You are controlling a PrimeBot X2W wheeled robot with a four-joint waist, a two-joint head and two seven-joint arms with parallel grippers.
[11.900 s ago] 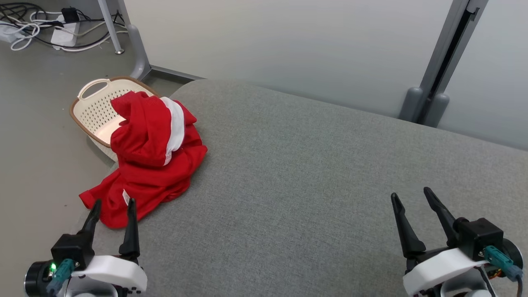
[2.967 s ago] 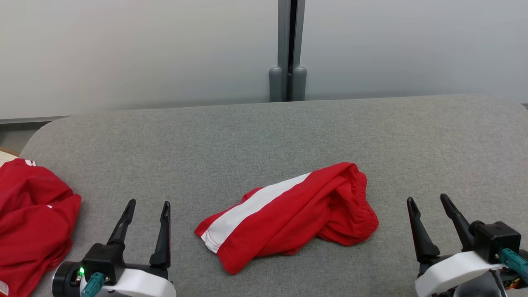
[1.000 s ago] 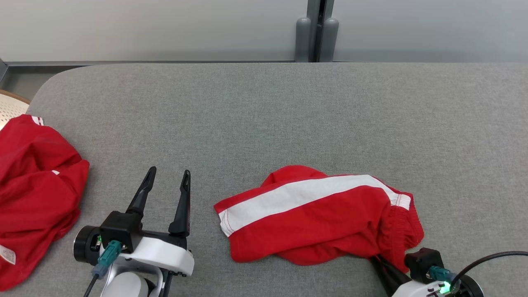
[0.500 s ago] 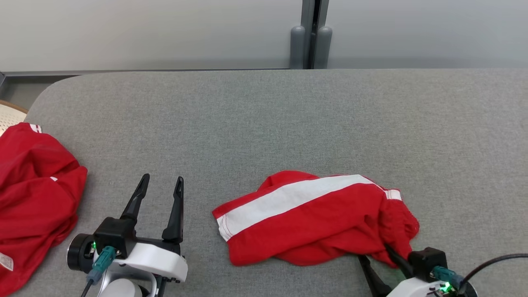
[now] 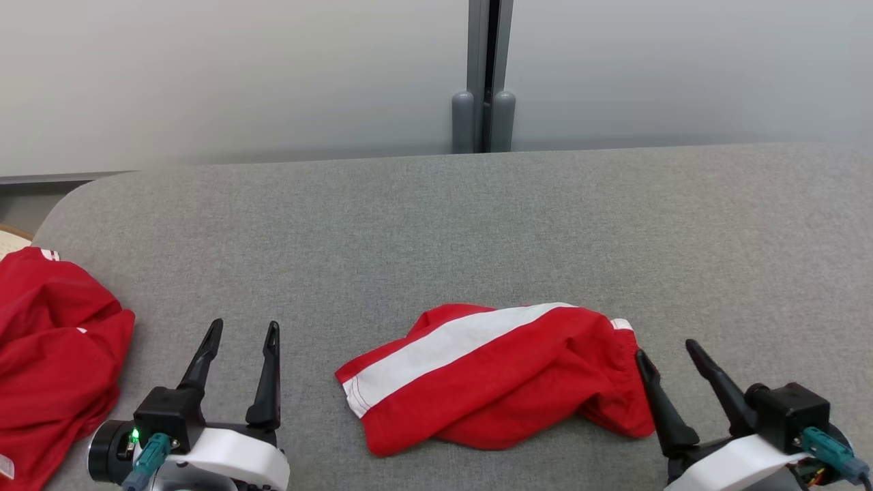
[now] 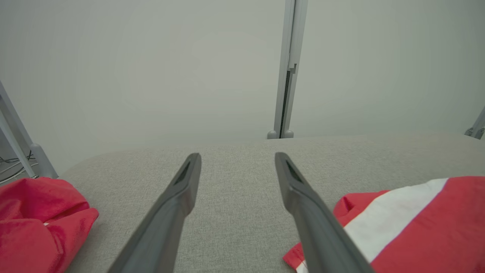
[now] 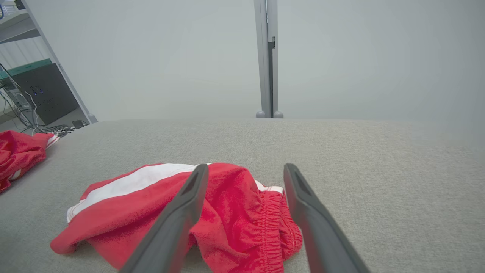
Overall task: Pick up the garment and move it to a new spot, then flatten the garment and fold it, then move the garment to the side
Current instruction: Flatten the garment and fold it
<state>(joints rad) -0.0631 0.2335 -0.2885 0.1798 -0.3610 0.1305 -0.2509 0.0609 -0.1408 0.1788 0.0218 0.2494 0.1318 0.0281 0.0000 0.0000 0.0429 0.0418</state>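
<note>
– Red shorts with a white side stripe (image 5: pixel 498 375): does either claw have them?
– No. The right gripper (image 5: pixel 666 349) stands with its fingers spread wide and nothing between them. Its inner finger is right at the gathered waistband end, and whether it touches the cloth I cannot tell. The left gripper (image 5: pixel 245 324) is just as wide apart and empty, near the hem end but clear of it.
– And the shorts themselves?
– Bunched and doubled over in the near middle of the grey upholstered surface (image 5: pixel 436 225), between the two claws.
– So flattening comes next?
– I'd judge so. Pinch the waistband with the right and the striped hem corner with the left. Then draw them apart low over the fabric, so the folds slide out rather than lift.
– Any containers?
– A sliver of cream basket rim (image 5: pixel 12 240) at the far left, behind a second crumpled red garment (image 5: pixel 54 354). Its contents are hidden.
</note>
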